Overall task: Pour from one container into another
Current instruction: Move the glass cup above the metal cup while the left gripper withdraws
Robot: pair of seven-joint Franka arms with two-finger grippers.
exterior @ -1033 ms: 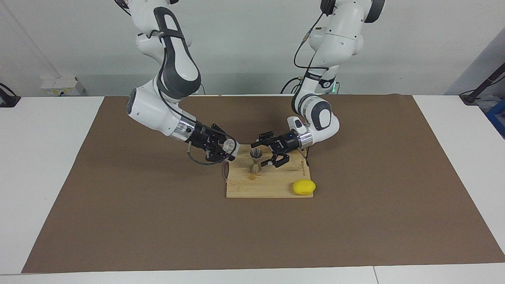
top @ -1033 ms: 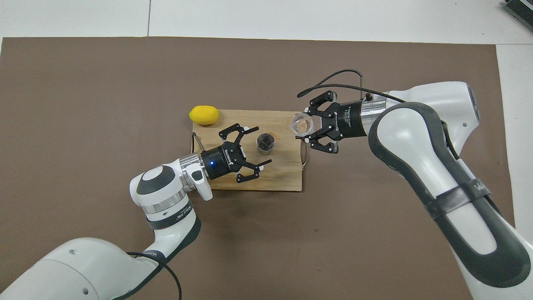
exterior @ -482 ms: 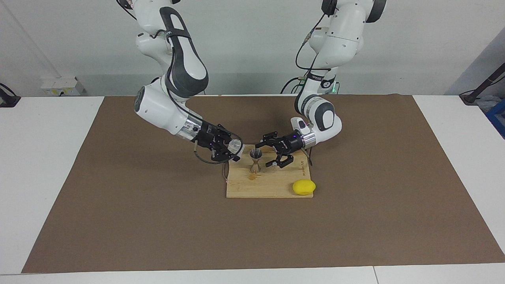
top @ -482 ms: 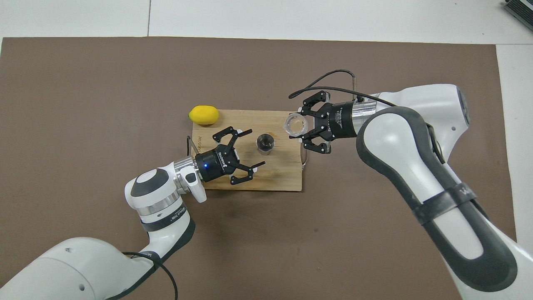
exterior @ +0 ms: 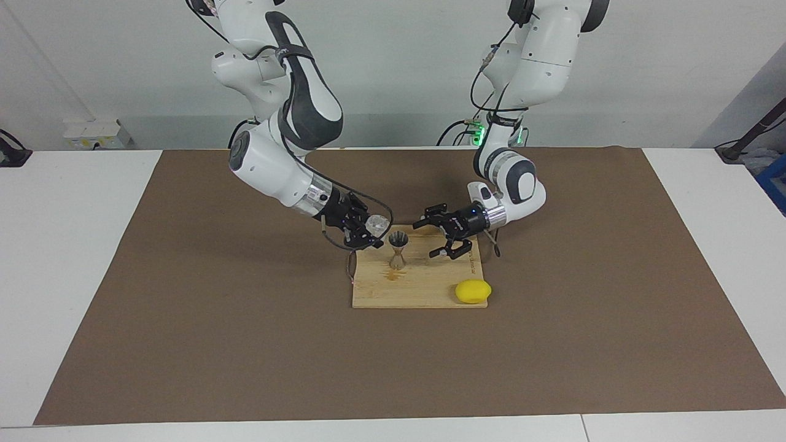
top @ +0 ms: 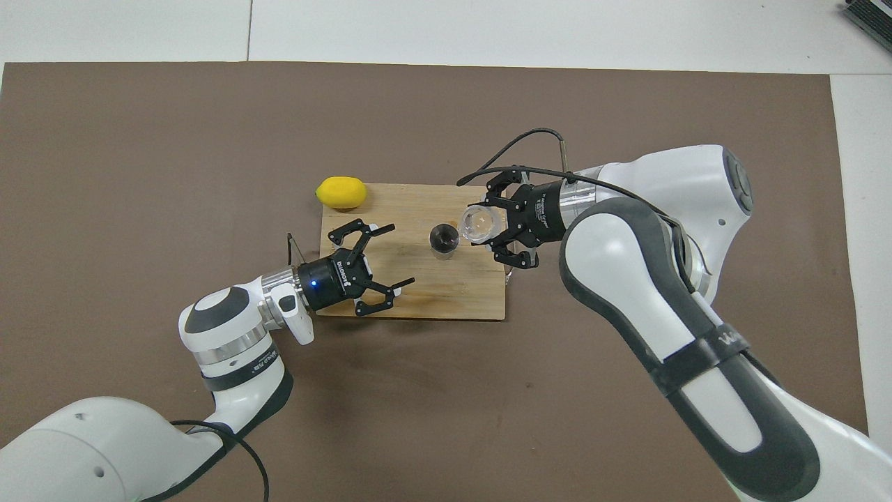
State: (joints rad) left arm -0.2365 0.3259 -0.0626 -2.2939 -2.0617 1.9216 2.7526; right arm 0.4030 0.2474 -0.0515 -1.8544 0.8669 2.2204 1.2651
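The glass tumbler is pinched in the right gripper, raised and tipped just beside the mouth of the jigger, which stands upright on the wooden board. Whether anything is flowing cannot be told, so the pour seems at its start: carry done, emptying left. The left gripper hangs with fingers spread over the board, beside the jigger toward the left arm's end, holding nothing. A lemon lies at the board's corner, farther from the robots than the jigger.
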